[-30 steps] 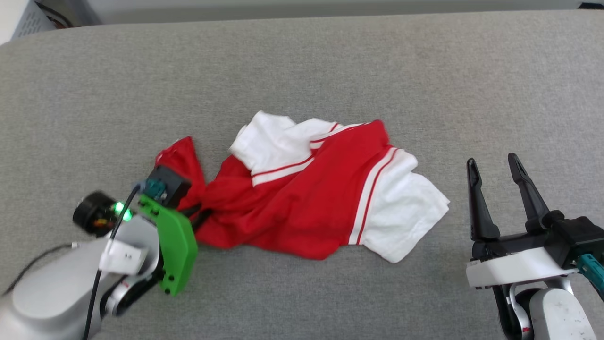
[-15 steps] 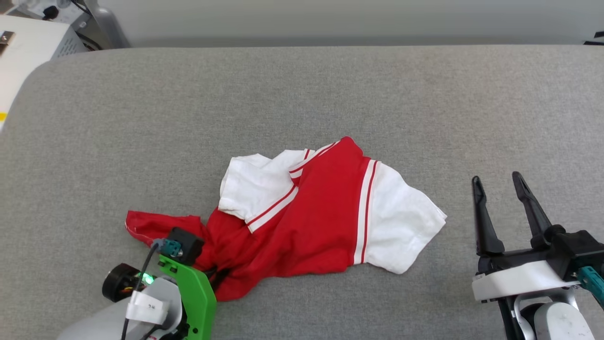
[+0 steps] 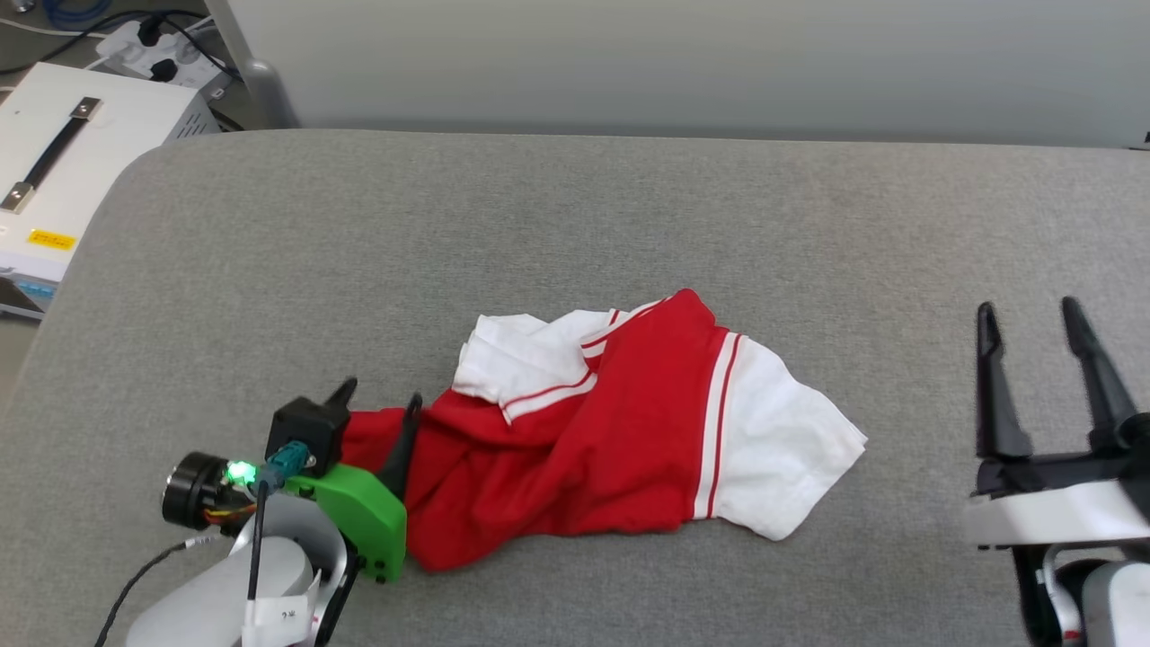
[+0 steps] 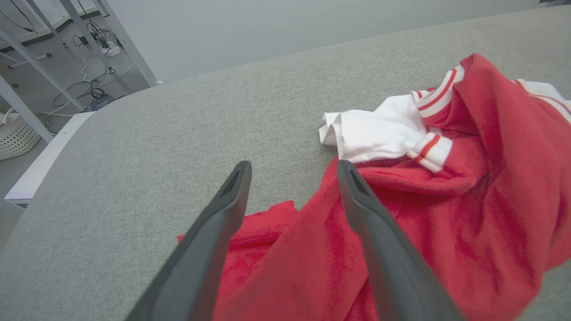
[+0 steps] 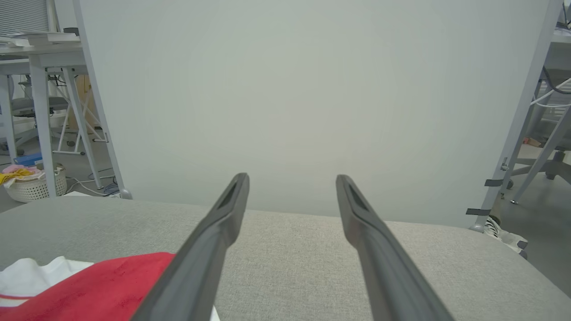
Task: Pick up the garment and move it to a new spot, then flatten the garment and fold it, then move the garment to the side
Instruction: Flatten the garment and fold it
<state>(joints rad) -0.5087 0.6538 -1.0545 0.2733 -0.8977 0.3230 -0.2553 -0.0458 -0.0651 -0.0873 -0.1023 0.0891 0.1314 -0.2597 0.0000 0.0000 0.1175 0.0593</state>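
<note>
The garment [image 3: 620,431], a red jersey with white sleeves and striped trim, lies crumpled on the grey padded table [image 3: 575,234]. At its left end my left gripper [image 3: 379,397] stands open, and a red edge of the cloth lies loose between and under the two fingers. In the left wrist view the garment [image 4: 446,200] spreads to the right of the left gripper [image 4: 292,162], with a bunched white sleeve beyond the right finger. My right gripper [image 3: 1028,308] is open and holds nothing, right of the garment's white sleeve. The right gripper [image 5: 291,177] has the garment [image 5: 89,285] at its lower left.
A white case with a black handle [image 3: 63,180] sits off the table's left corner, with a power strip and cables [image 3: 148,49] behind it. A pale wall panel [image 3: 683,63] stands behind the table's far edge. Baskets [image 4: 13,138] and table legs stand on the floor.
My left gripper has opened and let go of the garment's red edge. The head camera has tilted up, so the whole picture has shifted. The right gripper stays open.
</note>
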